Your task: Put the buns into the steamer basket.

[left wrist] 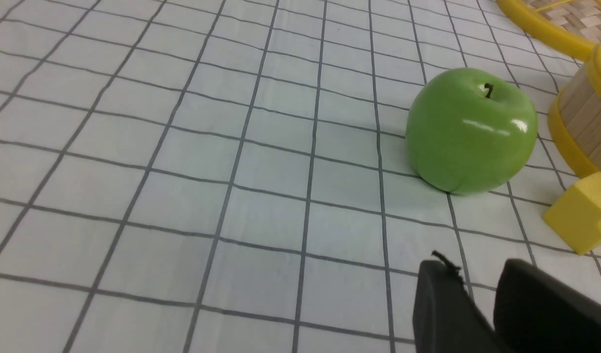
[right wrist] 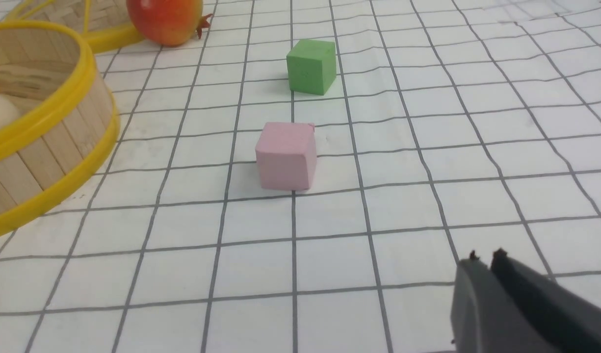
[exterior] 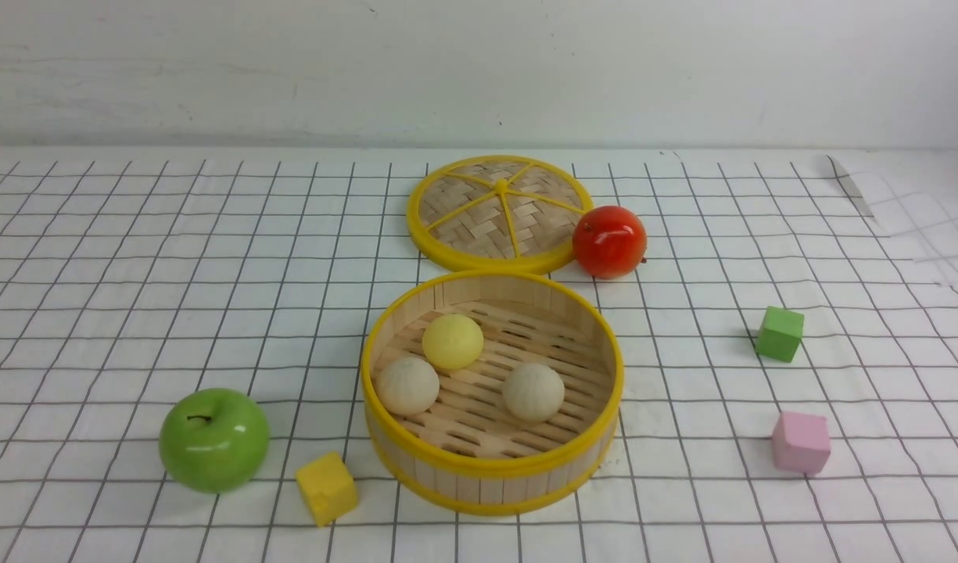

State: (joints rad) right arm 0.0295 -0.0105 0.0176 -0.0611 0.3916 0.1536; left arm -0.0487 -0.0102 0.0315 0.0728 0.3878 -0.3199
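White gridded cloth [exterior: 134, 258] runs to a pale wall [exterior: 479, 70]. The steamer basket [exterior: 492, 467] holds all three buns [exterior: 453, 341]. Well clear of it, my left gripper [left wrist: 477, 289] and right gripper [right wrist: 484, 262] hover, jaws nearly closed, holding nothing.

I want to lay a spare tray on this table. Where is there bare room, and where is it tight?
The widest bare patch is the table's left side, behind the green apple and left of the lid. A smaller one lies between the basket and the green block and pink block. It is tight around the basket: lid and red fruit behind, yellow block in front.
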